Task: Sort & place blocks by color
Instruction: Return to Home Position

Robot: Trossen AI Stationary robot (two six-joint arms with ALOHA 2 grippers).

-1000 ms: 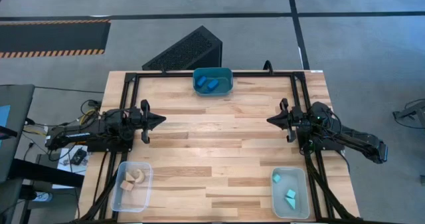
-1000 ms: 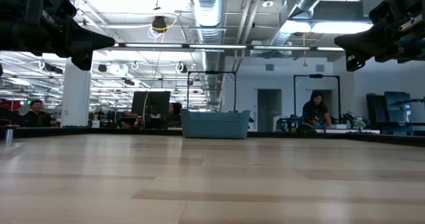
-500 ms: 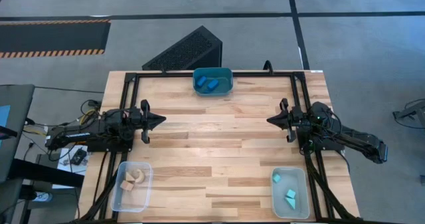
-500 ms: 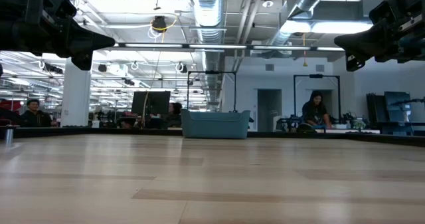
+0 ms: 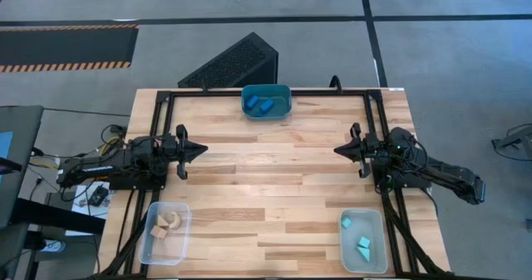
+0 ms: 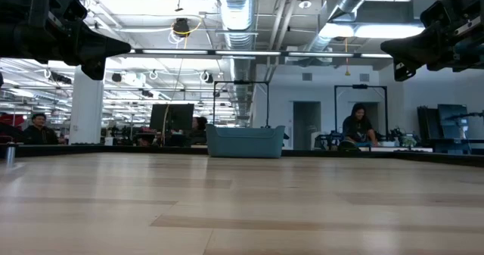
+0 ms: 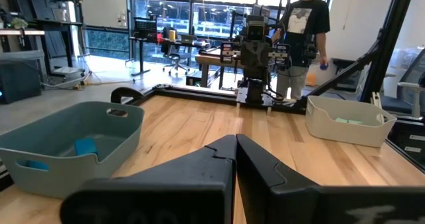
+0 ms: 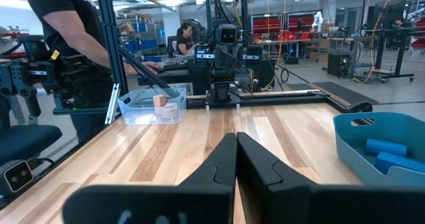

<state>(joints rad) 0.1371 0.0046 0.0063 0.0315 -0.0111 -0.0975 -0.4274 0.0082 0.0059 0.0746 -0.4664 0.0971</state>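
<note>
The robot has two arms, both matte black. The left arm (image 5: 125, 165) is a chain of blocky, boxy housings. The right arm (image 5: 424, 170) is built alike, its outer link a smoother, tapered shell. Each ends in a wedge that narrows to a point, the left gripper (image 5: 201, 149) and the right gripper (image 5: 338, 149), with a short crossbar (image 5: 180, 152) set behind the wedge. Seen close in the wrist views, the fingers (image 7: 192, 177) are flat-sided dark plastic with angular, stepped inner edges and a dull sheen.

Overhead down on table (image 5: 274, 189); low level across it; wrist views inward, opposed.
</note>
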